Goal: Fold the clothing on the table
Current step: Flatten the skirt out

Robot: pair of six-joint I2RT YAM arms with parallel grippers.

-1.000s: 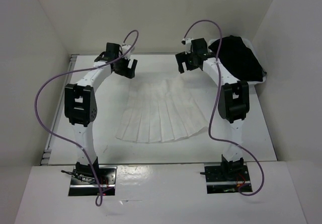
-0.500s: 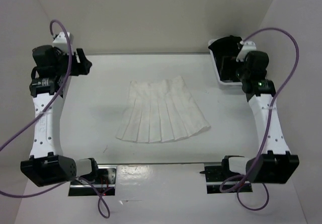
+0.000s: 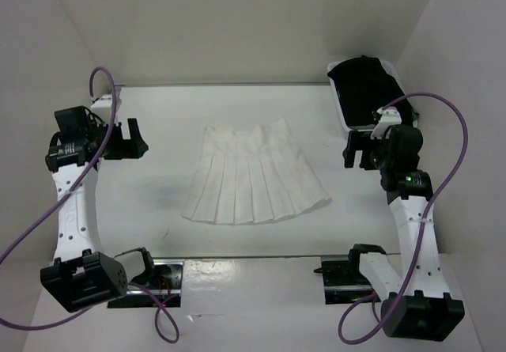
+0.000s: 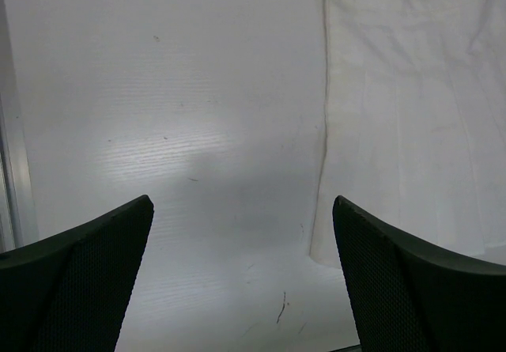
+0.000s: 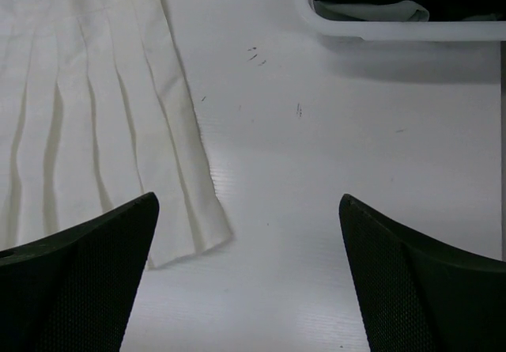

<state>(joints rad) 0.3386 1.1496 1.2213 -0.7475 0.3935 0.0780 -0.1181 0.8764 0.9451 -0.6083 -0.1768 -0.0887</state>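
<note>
The clothing [image 3: 253, 176], a white pleated skirt, lies flat in the middle of the table [image 3: 158, 202], waistband at the far side and flared hem toward me. My left gripper [image 3: 135, 139] hangs open over bare table to the left of it, holding nothing. In the left wrist view the skirt's side edge [image 4: 411, 115] runs ahead of my open left gripper [image 4: 241, 202]. My right gripper [image 3: 353, 149] is open and empty to the right of the skirt. The right wrist view shows the hem corner [image 5: 182, 210] just left of centre between the fingers of my right gripper [image 5: 249, 199].
A white bin [image 3: 345, 119] holding a black garment [image 3: 368, 91] stands at the far right corner, just beyond my right gripper; its rim [image 5: 395, 26] shows in the right wrist view. A metal rail [image 4: 12, 170] runs along the table's left edge. White walls enclose the table.
Both arms have swung out from the skirt's waistband to its two sides and now sit higher and nearer to me. The skirt has not moved.
</note>
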